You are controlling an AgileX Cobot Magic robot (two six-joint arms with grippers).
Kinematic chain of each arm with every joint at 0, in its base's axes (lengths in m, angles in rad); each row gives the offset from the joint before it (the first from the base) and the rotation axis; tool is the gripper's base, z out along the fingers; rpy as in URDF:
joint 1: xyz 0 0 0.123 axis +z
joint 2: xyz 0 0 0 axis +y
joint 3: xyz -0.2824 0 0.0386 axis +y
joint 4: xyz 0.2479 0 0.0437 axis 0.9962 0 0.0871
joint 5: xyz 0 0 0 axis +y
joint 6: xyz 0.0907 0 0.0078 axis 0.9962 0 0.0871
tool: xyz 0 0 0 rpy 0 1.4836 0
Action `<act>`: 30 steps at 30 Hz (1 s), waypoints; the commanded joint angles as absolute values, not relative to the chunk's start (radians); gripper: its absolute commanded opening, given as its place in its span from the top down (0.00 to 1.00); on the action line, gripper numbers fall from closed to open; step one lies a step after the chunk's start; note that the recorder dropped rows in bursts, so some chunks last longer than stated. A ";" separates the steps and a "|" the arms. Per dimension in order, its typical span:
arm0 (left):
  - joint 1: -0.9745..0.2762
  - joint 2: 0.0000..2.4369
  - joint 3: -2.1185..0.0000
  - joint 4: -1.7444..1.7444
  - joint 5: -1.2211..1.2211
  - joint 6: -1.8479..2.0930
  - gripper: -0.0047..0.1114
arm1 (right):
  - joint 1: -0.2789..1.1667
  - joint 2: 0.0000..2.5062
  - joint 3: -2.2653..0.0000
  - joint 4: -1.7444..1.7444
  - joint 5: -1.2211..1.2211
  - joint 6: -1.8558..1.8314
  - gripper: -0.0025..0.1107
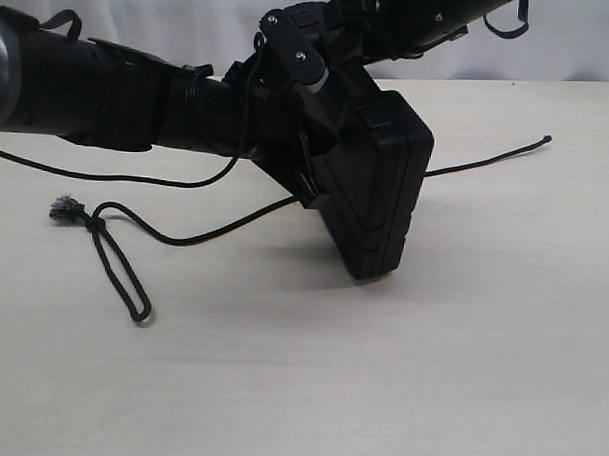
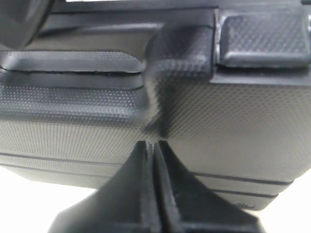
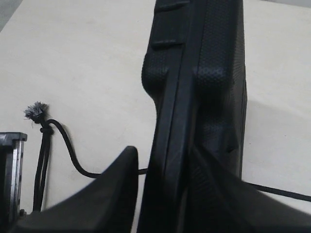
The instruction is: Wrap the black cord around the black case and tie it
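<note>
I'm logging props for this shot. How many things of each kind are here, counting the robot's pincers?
black case: 1
black cord: 1
pincers: 2 (left pincer, right pincer)
Total: 4

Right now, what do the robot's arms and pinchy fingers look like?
Both arms are black. The left arm has a smooth, hard shell, and a thin smooth cable droops beside it. The right arm has a joint with small silver screws. The left gripper and right gripper have wedge-shaped black fingers.
</note>
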State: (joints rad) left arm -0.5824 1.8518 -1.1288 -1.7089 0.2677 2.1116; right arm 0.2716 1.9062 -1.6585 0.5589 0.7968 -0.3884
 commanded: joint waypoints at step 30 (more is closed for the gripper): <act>-0.582 1.849 -1.131 -1.702 0.227 2.143 0.96 | 0.271 1.908 -1.651 0.505 0.756 -0.309 0.74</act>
State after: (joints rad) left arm -0.5824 1.8518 -1.1288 -1.7049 0.2321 2.1116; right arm 0.2716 1.9252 -1.6506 0.5067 0.7872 -0.3328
